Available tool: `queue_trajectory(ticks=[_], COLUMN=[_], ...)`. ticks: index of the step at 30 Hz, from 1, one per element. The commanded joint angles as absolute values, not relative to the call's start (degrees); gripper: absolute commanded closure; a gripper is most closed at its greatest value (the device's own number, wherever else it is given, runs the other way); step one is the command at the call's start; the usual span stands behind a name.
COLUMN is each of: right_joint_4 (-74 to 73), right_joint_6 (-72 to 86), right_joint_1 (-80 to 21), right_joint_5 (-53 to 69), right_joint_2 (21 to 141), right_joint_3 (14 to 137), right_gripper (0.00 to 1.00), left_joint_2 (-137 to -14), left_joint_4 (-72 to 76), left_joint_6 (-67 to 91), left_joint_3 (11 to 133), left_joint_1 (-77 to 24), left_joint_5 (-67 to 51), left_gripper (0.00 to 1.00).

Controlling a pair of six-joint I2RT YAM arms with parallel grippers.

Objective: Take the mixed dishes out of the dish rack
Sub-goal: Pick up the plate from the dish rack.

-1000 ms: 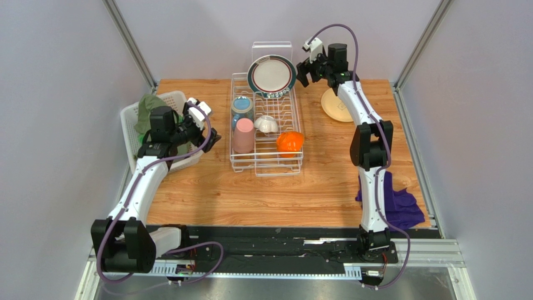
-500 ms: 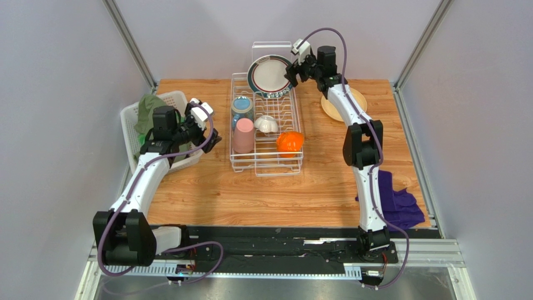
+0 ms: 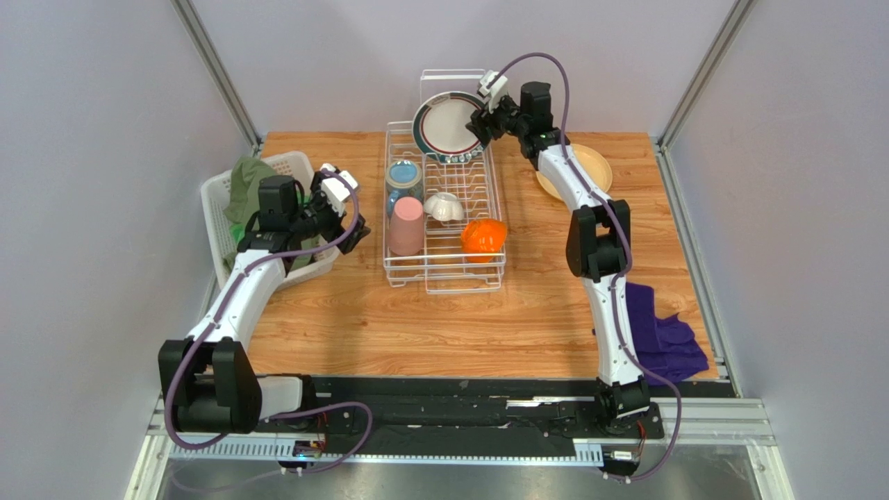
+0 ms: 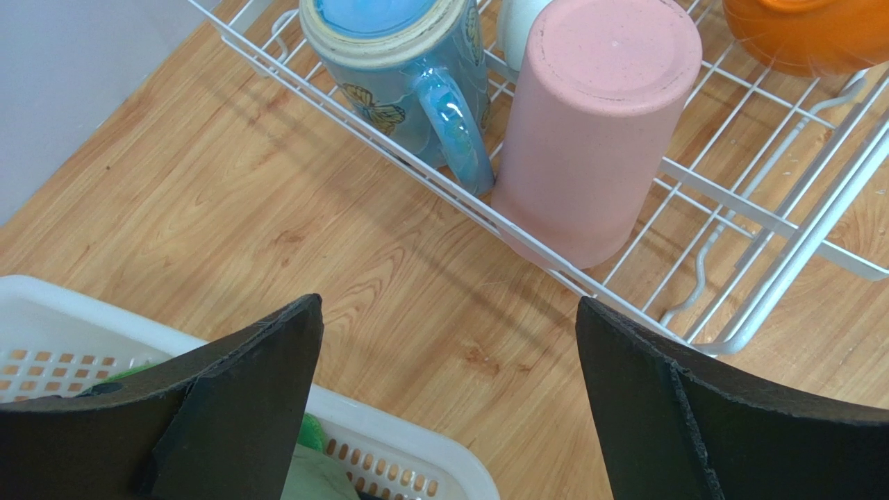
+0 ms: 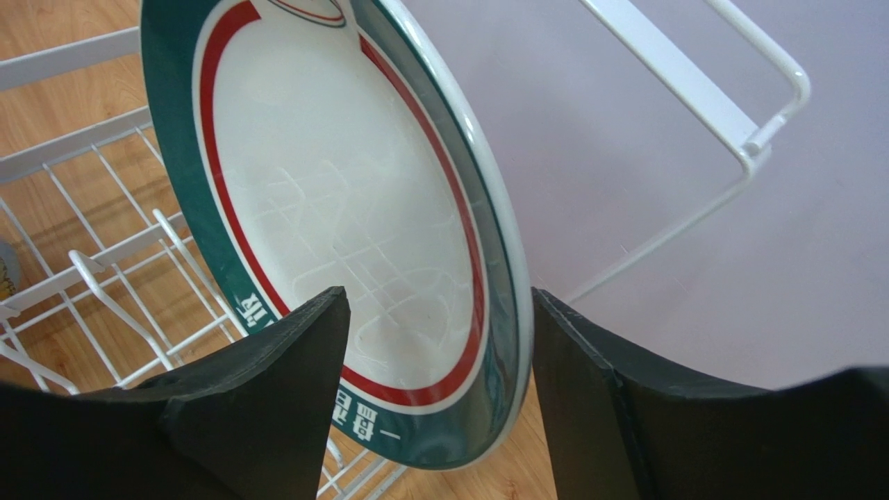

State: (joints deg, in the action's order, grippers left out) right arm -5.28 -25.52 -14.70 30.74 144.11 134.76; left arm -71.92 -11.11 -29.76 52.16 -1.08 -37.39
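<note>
The dish rack (image 3: pixel 389 198) stands at mid-table. A dark-rimmed white plate (image 3: pixel 451 125) stands upright at its far end. My right gripper (image 3: pixel 483 118) is open and straddles that plate's (image 5: pixel 344 208) right rim, one finger on each side. The blue mug (image 3: pixel 404 182), pink cup (image 3: pixel 406 226), small white cup (image 3: pixel 446 207) and orange bowl (image 3: pixel 483 238) sit in the rack. A pale yellow plate (image 3: pixel 597 167) lies on the table to the right. My left gripper (image 4: pixel 449 333) hangs open over bare wood, short of the mug (image 4: pixel 402 63) and pink cup (image 4: pixel 595 115).
A white slatted basket (image 3: pixel 224 224) with green cloth (image 3: pixel 248 182) sits at the left, its rim (image 4: pixel 417 458) just under my left fingers. A purple cloth (image 3: pixel 657 333) lies near the right arm's base. The rack's upright wire frame (image 5: pixel 710 94) rises behind the plate.
My right gripper moved left onto the plate's rim and its jaws narrowed. The left arm shifted only slightly.
</note>
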Motion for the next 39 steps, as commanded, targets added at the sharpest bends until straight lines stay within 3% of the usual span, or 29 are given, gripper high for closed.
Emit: queue_trajectory(ticks=[1,8,12,15,32,39], right_joint_4=[-1.06,-0.79,-0.7,-0.79,-0.7,-0.53], right_joint_6=[-24.87,-24.61,-24.61,-24.61,-28.12,-28.48], right_joint_1=[-15.73,-16.35,-16.44,-16.52,-16.88,-16.35], right_joint_5=[32.69,32.7,32.34,32.08,29.62,29.7], right_joint_2=[144.23,143.62,143.26,142.82,138.08,136.5], right_joint_3=[137.81,137.2,137.02,136.58,133.07,132.98], right_gripper=[0.36,0.53,0.73,0.8,0.99,1.0], left_joint_2=[-72.42,-72.16,-71.89,-71.72,-70.84,-70.05], left_joint_4=[-8.53,-8.35,-8.61,-8.7,-8.7,-8.88], left_joint_6=[-31.29,-31.55,-31.99,-31.99,-32.34,-32.34], left_joint_3=[54.23,54.23,54.05,53.97,53.96,54.14], left_joint_1=[-0.88,-0.79,-0.88,-0.88,-0.88,-0.79], left_joint_5=[-38.41,-38.58,-38.67,-38.67,-38.5,-38.85], left_gripper=[0.01,0.01,0.01,0.01,0.01,0.01])
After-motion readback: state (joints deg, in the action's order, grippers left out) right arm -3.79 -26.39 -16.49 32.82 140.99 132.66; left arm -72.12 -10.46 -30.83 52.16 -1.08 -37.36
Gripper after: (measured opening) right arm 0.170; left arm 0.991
